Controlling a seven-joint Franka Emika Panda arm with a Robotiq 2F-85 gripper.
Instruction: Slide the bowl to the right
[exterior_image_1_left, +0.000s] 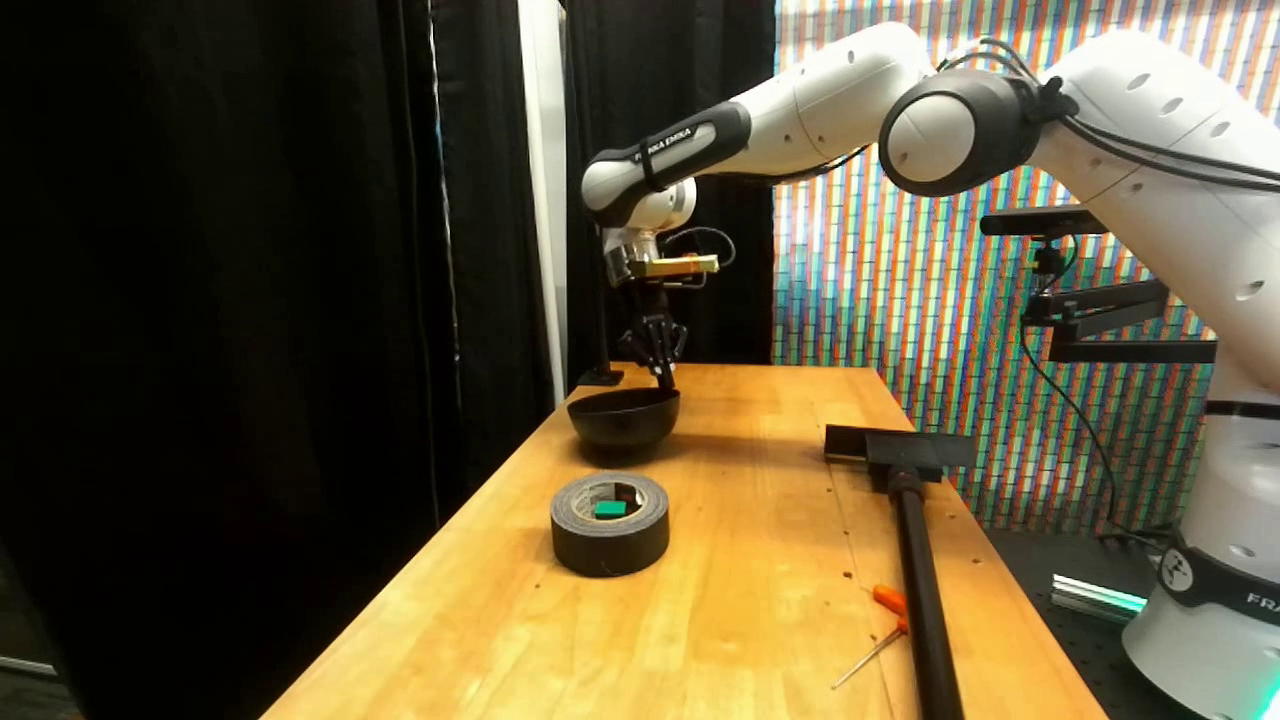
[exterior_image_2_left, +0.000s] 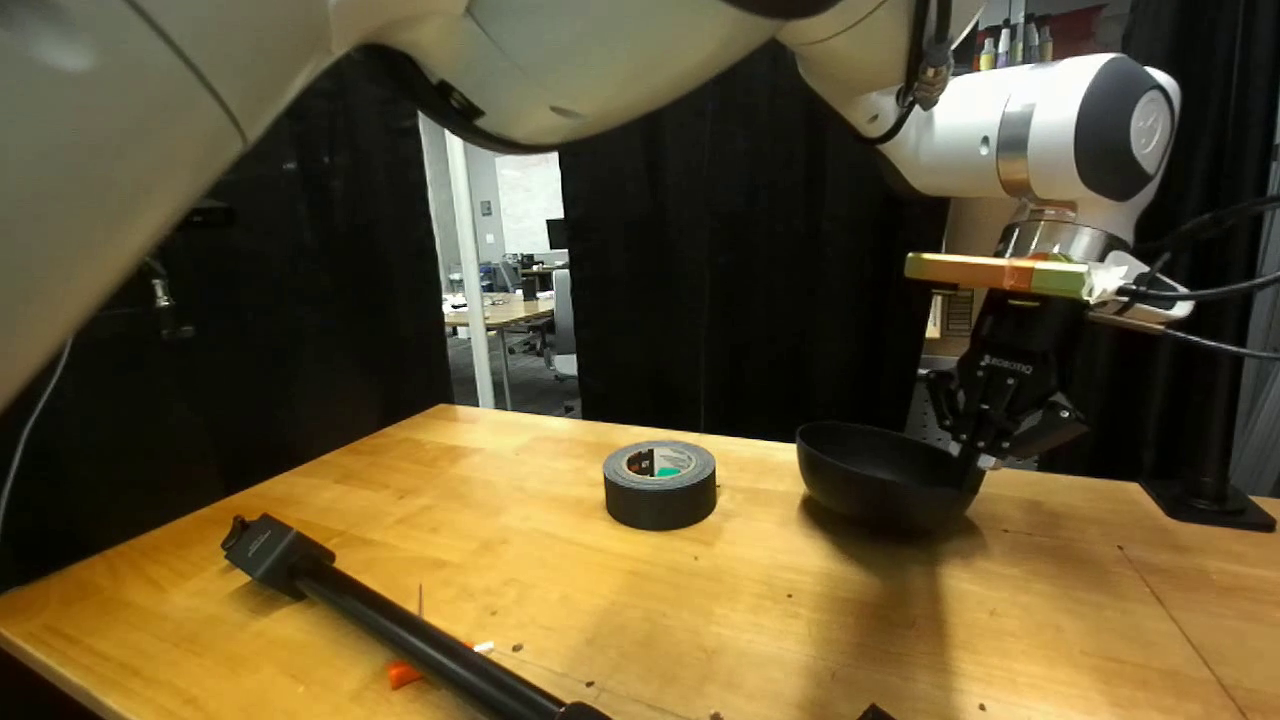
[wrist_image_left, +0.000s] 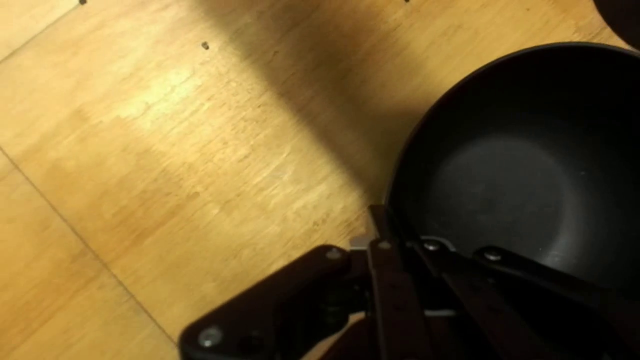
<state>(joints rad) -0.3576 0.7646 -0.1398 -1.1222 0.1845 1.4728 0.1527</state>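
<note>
The black round bowl (exterior_image_1_left: 625, 425) stands near the table's curtain-side edge, beyond the tape roll in this exterior view. It also shows in an exterior view (exterior_image_2_left: 875, 490) and in the wrist view (wrist_image_left: 505, 190), where its plain dark interior faces up. Its rim looks slightly tilted. My gripper (exterior_image_1_left: 667, 380) points down at the rim, at the right side of the bowl in an exterior view (exterior_image_2_left: 970, 466). In the wrist view the fingertips (wrist_image_left: 389, 214) are close together with the bowl's rim between them. The fingertip inside the bowl is dark and hard to make out.
A black tape roll (exterior_image_1_left: 610, 545) with a green piece in its centre lies close to the bowl, also in an exterior view (exterior_image_2_left: 660, 503). A black pole with a flat head (exterior_image_1_left: 915, 560) and an orange screwdriver (exterior_image_1_left: 888, 600) lie opposite. A black stand base (exterior_image_2_left: 1205, 503) is beyond the gripper.
</note>
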